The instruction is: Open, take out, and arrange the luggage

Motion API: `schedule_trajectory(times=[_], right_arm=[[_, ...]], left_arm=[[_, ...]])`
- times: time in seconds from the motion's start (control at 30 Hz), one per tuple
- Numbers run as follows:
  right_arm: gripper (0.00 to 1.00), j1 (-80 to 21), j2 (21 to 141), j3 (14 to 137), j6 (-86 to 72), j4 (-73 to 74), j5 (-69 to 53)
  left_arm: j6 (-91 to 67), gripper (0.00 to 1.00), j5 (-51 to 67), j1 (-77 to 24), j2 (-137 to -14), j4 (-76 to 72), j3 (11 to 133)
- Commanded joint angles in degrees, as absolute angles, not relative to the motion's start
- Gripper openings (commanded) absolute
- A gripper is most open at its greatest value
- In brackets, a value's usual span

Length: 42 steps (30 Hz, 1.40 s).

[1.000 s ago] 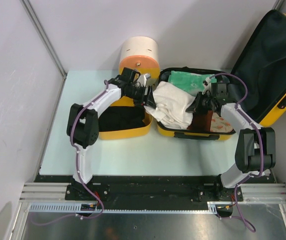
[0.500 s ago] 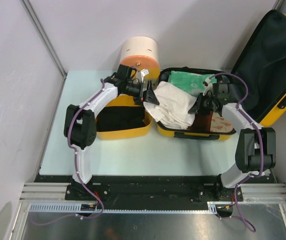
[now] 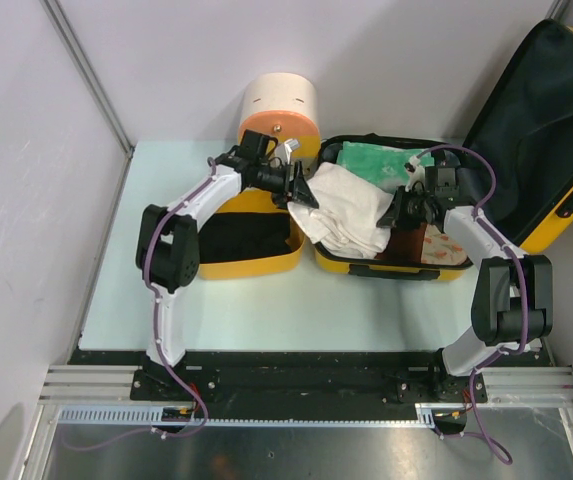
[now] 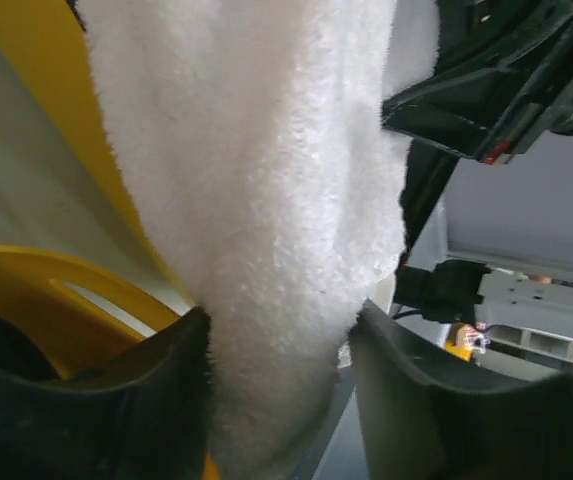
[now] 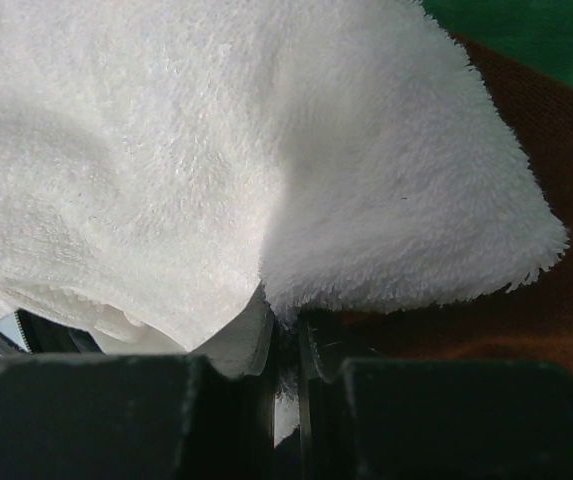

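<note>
Toward two o'clock on the pale worktop (image 3: 266,310) the luggage (image 3: 536,120) lies open. Its yellow base sits flat, and its dark-lined lid stands tilted back at the one o'clock corner. Inside the base a white towel (image 3: 351,205) lies bunched across the nine o'clock half, with a green packet (image 3: 381,160) at its twelve o'clock side and a brown cloth (image 3: 411,242) at its four o'clock side.

The left hand (image 3: 301,190) reaches in over the nine o'clock rim and is clamped on a thick fold of the towel. In the left wrist view the pile fills the gap and touches both fingers (image 4: 116,400).

The right hand (image 3: 398,210) sits at the towel's three o'clock edge. Its fingers (image 5: 116,410) are almost together and pinch a thin corner of the towel, with the brown cloth showing behind.

A smaller yellow tub (image 3: 256,262) with dark contents stands just beside the base at its nine o'clock. A cream-and-orange cylinder (image 3: 279,105) stands at the tub's twelve o'clock, against the back wall.
</note>
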<state>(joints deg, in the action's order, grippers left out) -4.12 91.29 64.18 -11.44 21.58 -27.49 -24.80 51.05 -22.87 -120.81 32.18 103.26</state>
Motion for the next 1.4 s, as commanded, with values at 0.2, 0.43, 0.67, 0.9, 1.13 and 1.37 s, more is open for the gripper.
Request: schedule_trajectory(times=[0.2,0.43,0.67,0.9,1.13,1.37], right_arm=[[0.49,-1.7,91.6,65.0,-9.7,22.8,-26.7],[0.58,-0.4,93.6,65.0,-5.7,26.7,-23.7],[0.58,1.0,94.7,65.1,-2.6,27.6,-21.2],[0.58,1.5,94.4,65.1,-1.4,27.8,-20.8],[0.58,1.5,94.0,65.6,-1.2,28.2,-20.7],[0.58,1.5,94.0,65.7,-1.1,28.0,-20.5]], left_arm=[[-25.9,0.00,47.8,-20.8,-112.8,30.5,100.2],[-26.3,0.00,47.7,-14.5,-102.2,30.4,85.9],[-25.4,0.00,42.7,-6.5,-95.9,30.4,73.5],[-20.7,0.00,32.5,1.4,-92.2,30.1,64.8],[-23.7,0.00,25.2,6.0,-89.7,29.9,60.5],[-28.0,0.00,24.8,6.1,-83.8,30.7,57.1]])
